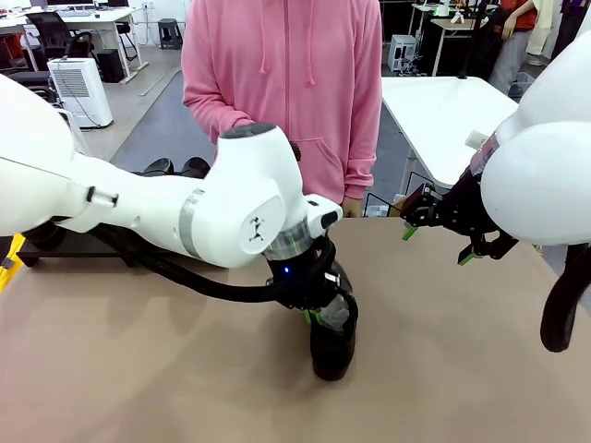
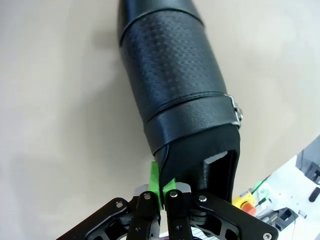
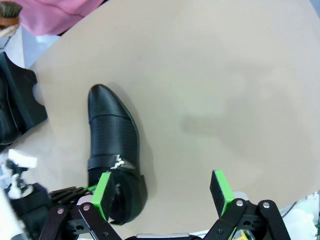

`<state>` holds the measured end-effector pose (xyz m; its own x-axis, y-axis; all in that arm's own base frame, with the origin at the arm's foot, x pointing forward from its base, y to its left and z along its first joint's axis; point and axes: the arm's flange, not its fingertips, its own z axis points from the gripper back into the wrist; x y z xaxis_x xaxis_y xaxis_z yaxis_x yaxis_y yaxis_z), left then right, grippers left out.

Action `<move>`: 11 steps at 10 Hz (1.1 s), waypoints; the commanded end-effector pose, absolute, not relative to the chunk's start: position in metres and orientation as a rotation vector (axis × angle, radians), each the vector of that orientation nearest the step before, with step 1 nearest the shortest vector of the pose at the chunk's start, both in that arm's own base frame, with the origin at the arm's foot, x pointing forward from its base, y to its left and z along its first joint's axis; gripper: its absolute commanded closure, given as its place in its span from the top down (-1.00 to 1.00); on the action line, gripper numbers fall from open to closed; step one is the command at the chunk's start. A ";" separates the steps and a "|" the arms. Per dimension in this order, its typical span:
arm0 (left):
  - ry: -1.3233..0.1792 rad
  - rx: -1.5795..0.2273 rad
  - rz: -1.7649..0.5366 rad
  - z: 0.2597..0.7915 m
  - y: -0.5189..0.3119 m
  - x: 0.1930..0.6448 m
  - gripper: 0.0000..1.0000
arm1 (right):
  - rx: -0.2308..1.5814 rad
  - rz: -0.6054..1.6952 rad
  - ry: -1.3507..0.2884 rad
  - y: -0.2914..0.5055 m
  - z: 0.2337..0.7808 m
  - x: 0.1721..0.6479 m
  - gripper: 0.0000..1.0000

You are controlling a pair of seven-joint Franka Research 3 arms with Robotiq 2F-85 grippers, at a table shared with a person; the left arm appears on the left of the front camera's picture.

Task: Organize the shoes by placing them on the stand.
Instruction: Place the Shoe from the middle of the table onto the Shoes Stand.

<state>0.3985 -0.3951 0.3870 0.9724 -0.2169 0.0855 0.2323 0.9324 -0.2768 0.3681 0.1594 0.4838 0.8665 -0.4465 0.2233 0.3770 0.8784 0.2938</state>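
Centrally, the left gripper [image 1: 319,312] reaches down over a black shoe [image 1: 333,340] lying on the tan table [image 1: 138,369], with the white left arm [image 1: 138,212] sweeping in from the robot's left side. Seen from the left wrist, the green pads [image 2: 161,185] are pressed together on the thin side edge of the shoe's [image 2: 175,85] opening, so the left gripper [image 2: 161,192] is clamped on the shoe; the textured upper and a small metal buckle [image 2: 236,112] on its strap are visible, and the toe points away from the wrist. To the robot's right, the right gripper [image 1: 440,233] hangs above the table with its fingers spread wide and nothing between them. From the right wrist, the right gripper [image 3: 162,195] shows its green pads [image 3: 102,194] well apart, and a black shoe [image 3: 114,150] lies on the table [image 3: 225,90] beside its own left finger, toe pointing away. Farther left in the front view, the stand [image 1: 78,245] sits at the table's far edge behind the left arm, with the rounded tips of two shoes [image 1: 175,167] showing above it. A person in a pink hooded top [image 1: 282,83] stands at the far side of the table. A small brown brush [image 3: 10,12] appears in the upper corner of the right wrist view.
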 end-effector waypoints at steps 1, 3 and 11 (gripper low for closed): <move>-0.185 -0.319 -0.256 0.439 -0.338 0.382 -1.00 | 0.272 -0.415 -0.284 0.158 0.486 0.372 1.00; -0.270 -0.273 -0.238 0.481 -0.290 0.379 -1.00 | 0.272 -0.415 -0.284 0.158 0.486 0.372 1.00; -0.567 -0.047 -0.106 0.622 -0.055 0.385 -1.00 | 0.272 -0.415 -0.284 0.158 0.486 0.372 1.00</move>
<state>0.3807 -0.0695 0.6141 0.8298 -0.0912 0.5505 0.1371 0.9896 -0.0426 0.3685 0.1591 0.4844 0.8661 -0.4469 0.2238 0.3769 0.8781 0.2948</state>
